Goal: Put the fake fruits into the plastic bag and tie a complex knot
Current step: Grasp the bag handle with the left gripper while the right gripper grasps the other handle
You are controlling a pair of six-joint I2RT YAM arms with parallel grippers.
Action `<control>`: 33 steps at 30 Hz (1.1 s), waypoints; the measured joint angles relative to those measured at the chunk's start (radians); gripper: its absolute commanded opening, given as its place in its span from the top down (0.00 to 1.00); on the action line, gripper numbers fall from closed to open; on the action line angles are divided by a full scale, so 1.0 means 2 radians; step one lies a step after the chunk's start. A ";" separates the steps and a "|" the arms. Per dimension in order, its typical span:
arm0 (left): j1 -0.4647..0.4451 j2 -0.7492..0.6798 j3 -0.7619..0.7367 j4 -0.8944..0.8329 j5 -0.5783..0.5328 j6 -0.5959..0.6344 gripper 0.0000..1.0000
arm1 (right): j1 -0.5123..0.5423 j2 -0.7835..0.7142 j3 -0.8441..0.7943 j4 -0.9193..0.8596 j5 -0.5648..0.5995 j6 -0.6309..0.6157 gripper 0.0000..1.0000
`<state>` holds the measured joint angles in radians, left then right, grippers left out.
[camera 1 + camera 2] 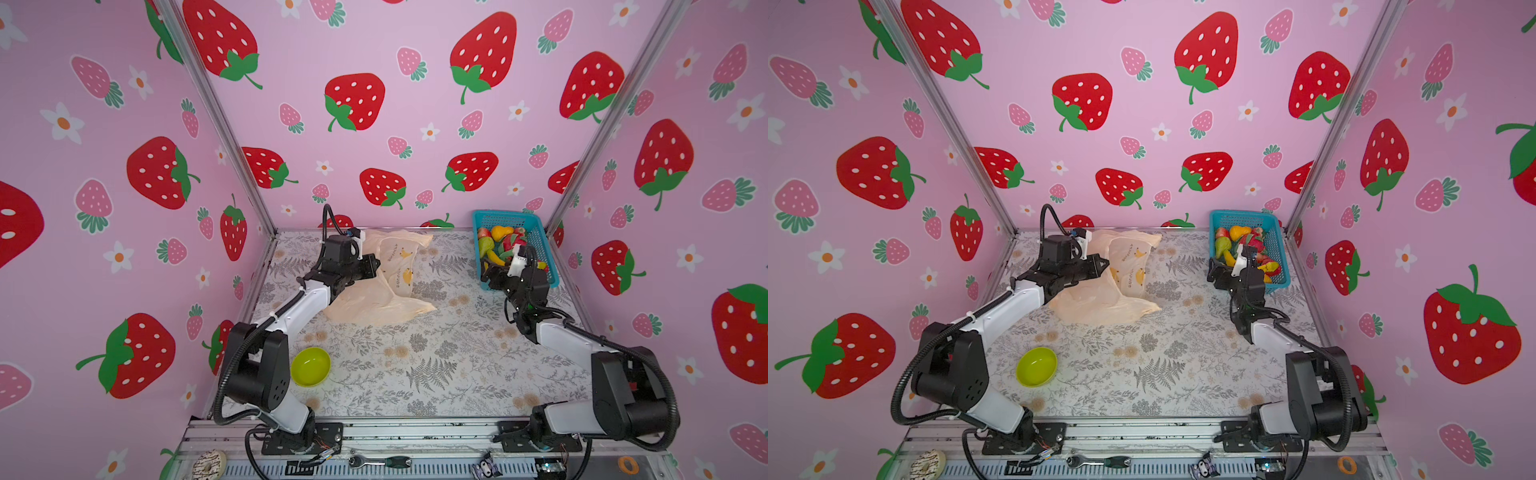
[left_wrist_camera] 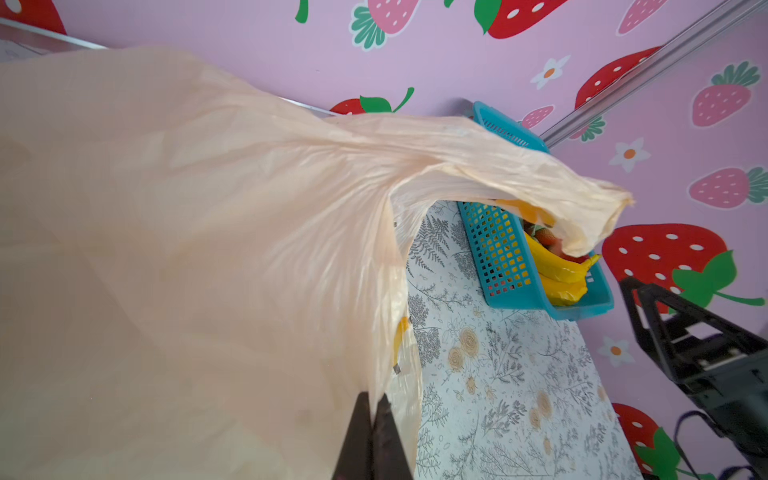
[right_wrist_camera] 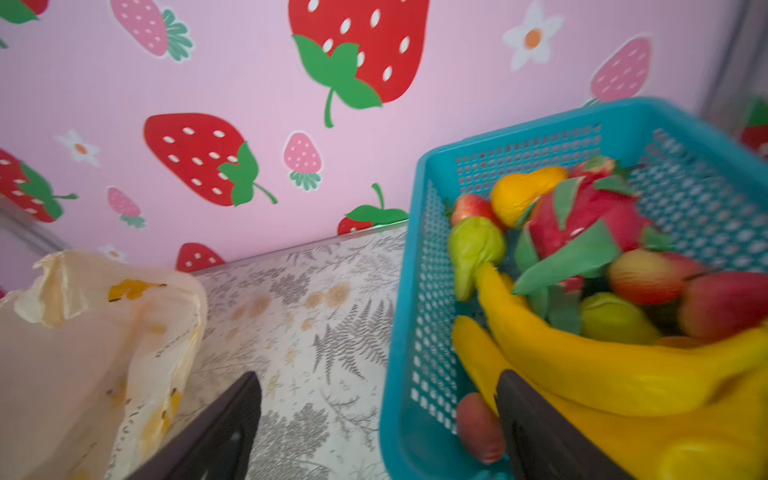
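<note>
Left gripper (image 2: 372, 401): clenched on edge of plastic bag (image 1: 376, 305); bag draped on table (image 1: 415, 365), left of centre.
Risk: slip or tear of thin film under tight pinch; collapse of bag mouth.
Right gripper (image 3: 377, 376): spread wide, empty; 1 finger outside teal basket (image 3: 415, 324) wall, 1 over 2 bananas (image 3: 590, 370).
Risk: pinch on basket wall instead of fake fruits (image 1: 498, 235); drag or tip of basket.

bag (image 1: 374, 307) pale peach, yellow banana prints; basket (image 1: 542, 245) teal mesh; bowl (image 1: 311, 365) lime; table (image 1: 436, 332) grey ferns; walls (image 1: 374, 45) pink, red strawberries
</note>
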<state>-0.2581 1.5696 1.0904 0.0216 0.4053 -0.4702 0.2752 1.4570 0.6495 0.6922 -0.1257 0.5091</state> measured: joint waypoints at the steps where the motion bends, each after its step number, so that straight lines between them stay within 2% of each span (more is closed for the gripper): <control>1: 0.001 -0.004 -0.010 0.009 0.007 -0.013 1.00 | 0.004 0.017 0.000 0.007 -0.022 0.010 0.10; 6: 0.003 -0.005 -0.030 0.043 0.038 -0.065 1.00 | 0.055 0.086 0.008 0.053 -0.092 0.044 0.05; 11: 0.003 -0.005 -0.034 0.066 0.055 -0.096 1.00 | 0.113 0.146 0.010 0.097 -0.127 0.085 0.03; 18: 0.003 -0.005 -0.034 0.078 0.060 -0.116 1.00 | 0.147 0.201 0.023 0.136 -0.138 0.130 0.09; 22: 0.002 -0.005 -0.034 0.083 0.064 -0.122 1.00 | 0.159 0.220 0.056 0.144 -0.130 0.146 0.16; 25: 0.002 -0.005 -0.034 0.087 0.066 -0.126 1.00 | 0.167 0.244 0.088 0.148 -0.123 0.159 0.27; 29: 0.002 -0.005 -0.034 0.092 0.069 -0.130 1.00 | 0.170 0.280 0.128 0.145 -0.117 0.171 0.47; 31: 0.002 -0.005 -0.036 0.093 0.069 -0.131 1.00 | 0.170 0.293 0.148 0.138 -0.110 0.175 0.64; 33: 0.002 -0.005 -0.042 0.094 0.069 -0.130 1.00 | 0.170 0.299 0.161 0.134 -0.102 0.178 0.86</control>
<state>-0.2535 1.5589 1.0069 0.2100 0.5426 -0.7311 0.6151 2.0541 0.9714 0.9607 -0.3298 0.8646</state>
